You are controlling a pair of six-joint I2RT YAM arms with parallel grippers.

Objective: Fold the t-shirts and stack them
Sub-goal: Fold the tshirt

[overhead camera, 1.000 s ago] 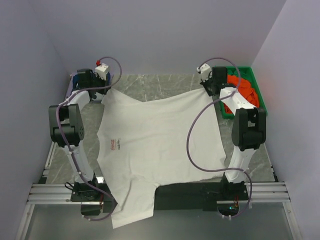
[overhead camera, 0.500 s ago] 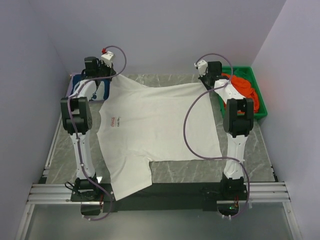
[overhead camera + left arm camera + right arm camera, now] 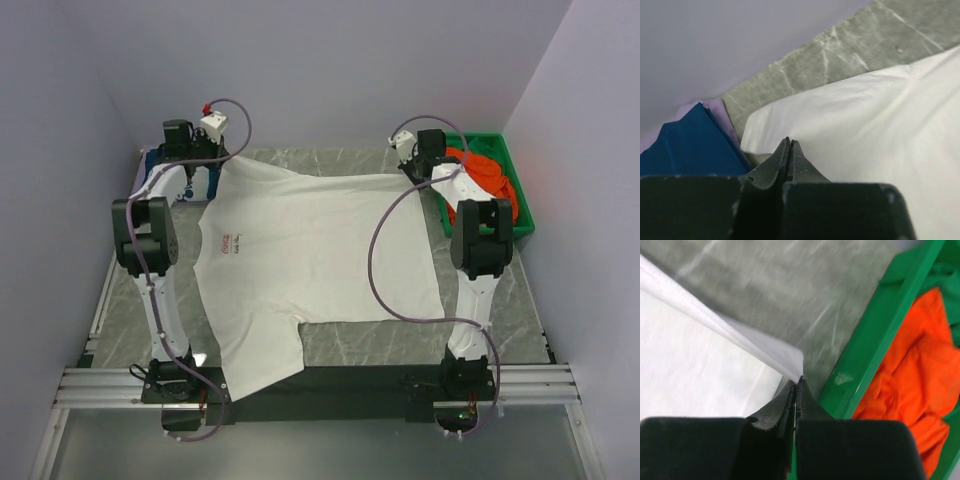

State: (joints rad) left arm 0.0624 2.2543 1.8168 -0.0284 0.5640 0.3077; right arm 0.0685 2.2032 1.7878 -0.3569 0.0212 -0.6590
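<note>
White tee (image 3: 320, 250) spread out | L grip (image 3: 789, 143) clamped on far corner | R grip (image 3: 798, 381) clamped likewise

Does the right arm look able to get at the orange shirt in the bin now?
Probably in reach, not free: orange shirt lies uncovered in the green bin alongside, but the jaws are shut on the white t-shirt.

Links: left arm (image 3: 160, 300) and right arm (image 3: 470, 305), white tubes between bulky black joint housings.
Cables: purple-grey cables (image 3: 373, 270), one looping along each arm.
Hands: left hand (image 3: 789, 142) and right hand (image 3: 797, 382), dark tapered fingers with scuffed edges.
Wrist cameras: white wrist cameras (image 3: 215, 125); a red part on the left one.
Bases: black bases (image 3: 465, 372).
</note>
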